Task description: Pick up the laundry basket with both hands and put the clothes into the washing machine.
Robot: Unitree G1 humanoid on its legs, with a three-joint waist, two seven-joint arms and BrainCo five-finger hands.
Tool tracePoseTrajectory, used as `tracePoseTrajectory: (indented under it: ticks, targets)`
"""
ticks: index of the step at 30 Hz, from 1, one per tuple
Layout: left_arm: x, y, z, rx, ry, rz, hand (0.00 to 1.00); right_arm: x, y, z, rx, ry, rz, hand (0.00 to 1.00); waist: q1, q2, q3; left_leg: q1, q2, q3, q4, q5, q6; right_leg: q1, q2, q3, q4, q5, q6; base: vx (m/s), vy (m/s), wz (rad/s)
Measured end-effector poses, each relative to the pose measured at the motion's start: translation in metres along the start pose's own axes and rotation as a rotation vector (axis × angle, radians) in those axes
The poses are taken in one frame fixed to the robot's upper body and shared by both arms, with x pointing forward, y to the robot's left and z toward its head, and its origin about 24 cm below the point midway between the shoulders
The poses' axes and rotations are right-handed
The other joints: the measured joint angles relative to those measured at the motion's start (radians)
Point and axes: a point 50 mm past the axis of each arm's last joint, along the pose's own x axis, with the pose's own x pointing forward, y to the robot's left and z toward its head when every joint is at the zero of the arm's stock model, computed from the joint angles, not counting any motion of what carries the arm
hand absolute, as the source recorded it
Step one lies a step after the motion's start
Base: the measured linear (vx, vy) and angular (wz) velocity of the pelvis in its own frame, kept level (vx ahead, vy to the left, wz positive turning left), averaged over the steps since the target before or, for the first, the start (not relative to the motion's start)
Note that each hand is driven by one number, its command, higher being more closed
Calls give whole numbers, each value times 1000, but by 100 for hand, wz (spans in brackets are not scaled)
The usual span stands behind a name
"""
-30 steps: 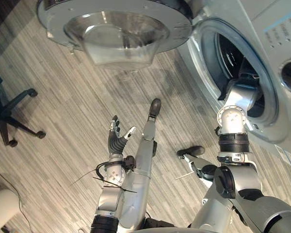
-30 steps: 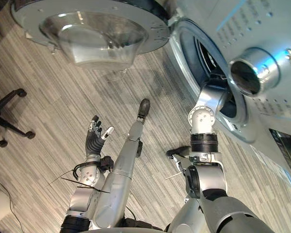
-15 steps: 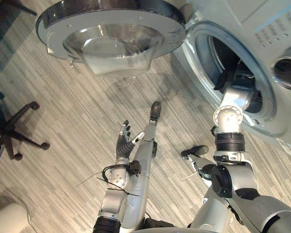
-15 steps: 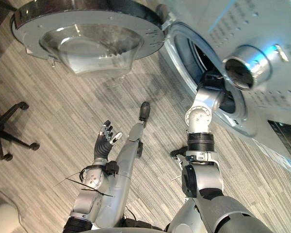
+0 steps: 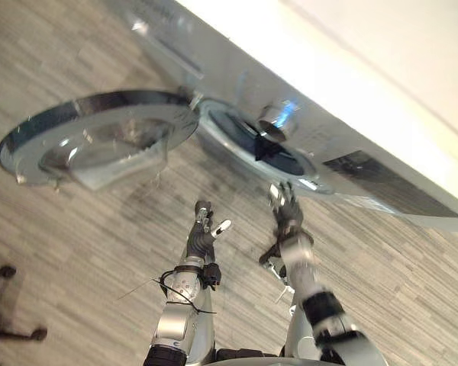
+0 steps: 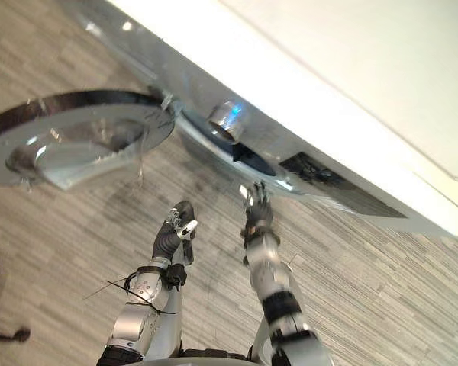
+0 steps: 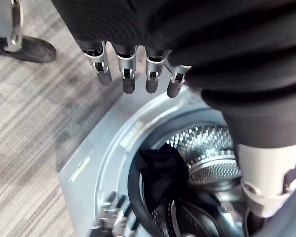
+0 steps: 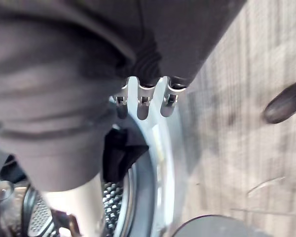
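Observation:
The silver washing machine (image 5: 351, 152) stands ahead with its round glass door (image 5: 99, 141) swung wide to the left. A dark garment (image 5: 263, 149) hangs at the lip of the drum opening (image 7: 202, 148); it lies against the perforated drum wall in the left wrist view (image 7: 158, 173) and the right wrist view (image 8: 118, 153). My left hand (image 5: 202, 232) is raised below the opening, fingers (image 7: 128, 74) straight, holding nothing. My right hand (image 5: 286, 210) is up beside it, just under the opening, with its fingers (image 8: 143, 106) straight and empty.
A silver knob (image 5: 278, 116) juts from the machine's front above the opening, beside a dark panel (image 5: 382, 183). The open door overhangs the wood-look floor (image 5: 76, 229) on my left. An office chair's base (image 5: 0, 305) stands at the lower left.
The camera has tilted up towards the machine's front. My right hand has come out of the drum and uncurled its fingers. The left hand has stayed open.

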Motion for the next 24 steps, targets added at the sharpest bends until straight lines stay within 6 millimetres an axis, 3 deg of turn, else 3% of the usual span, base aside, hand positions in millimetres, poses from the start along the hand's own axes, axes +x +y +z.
tracePoseTrajectory:
  ticks: [2,7,11,12,13,15,17,18,19,21,22,24]
  targets:
    - [-2,5,-3,43,17,-25,0,-21,-30,-18,-15,69,-49,0,-27,-20,-14,57,11,40,21,-38,-2,36,11,43,-28,14,9,93,-16,-50]
    - [-4,11,-6,89,37,-56,0,-46,-63,-38,-29,172,-98,0,-63,-27,-65,157,10,106,5,-72,6,101,17,86,-97,52,26,88,12,-35]
    - [-5,22,-19,128,96,-23,0,-56,-76,-50,-54,239,-127,0,-75,-15,-89,277,37,195,20,-122,9,160,36,101,-117,107,-18,41,52,-68]
    - [-7,28,-25,129,127,5,0,-60,-79,-54,-51,256,-141,0,-76,-7,-111,310,68,242,-1,-128,11,178,59,95,-153,123,-34,-44,23,-100]
    - [-8,34,-30,140,148,34,0,-62,-82,-57,-51,267,-150,0,-77,-10,-119,348,77,283,-13,-130,11,175,37,70,-59,77,-69,-47,-7,-112]
    - [-16,46,-42,154,203,84,0,-66,-91,-62,-61,303,-187,0,-94,-17,-153,396,83,338,-14,-145,-2,192,13,9,30,17,-84,-19,-54,-94]
    - [-22,54,-50,148,243,120,0,-67,-100,-60,-81,310,-214,0,-98,1,-182,409,84,359,-5,-163,-10,198,61,-3,-52,30,-86,-18,-52,-111]
    - [-28,57,-57,121,273,152,0,-66,-106,-55,-101,306,-228,0,-92,19,-199,432,101,372,-59,-147,2,225,135,30,-184,69,-86,-69,-25,-144]
    - [-33,59,-63,112,295,177,0,-66,-110,-50,-107,294,-242,0,-104,16,-218,467,119,448,-83,-125,-12,227,105,-13,-118,24,-143,-62,-44,-131]
    - [-36,62,-64,97,299,211,0,-64,-114,-43,-117,268,-254,0,-111,6,-246,499,121,519,-78,-122,-14,245,29,-70,-23,-38,-120,-4,-122,-102]
    - [-36,63,-64,82,296,228,0,-60,-112,-39,-122,251,-252,0,-111,-3,-269,499,131,548,-59,-121,-17,238,18,-92,-27,-42,-99,-13,-218,-120]
    - [-32,60,-63,28,285,266,0,-50,-102,-26,-148,196,-213,0,-119,28,-288,504,169,586,-49,-109,-37,221,86,-80,-83,-30,-86,-3,-245,-105]
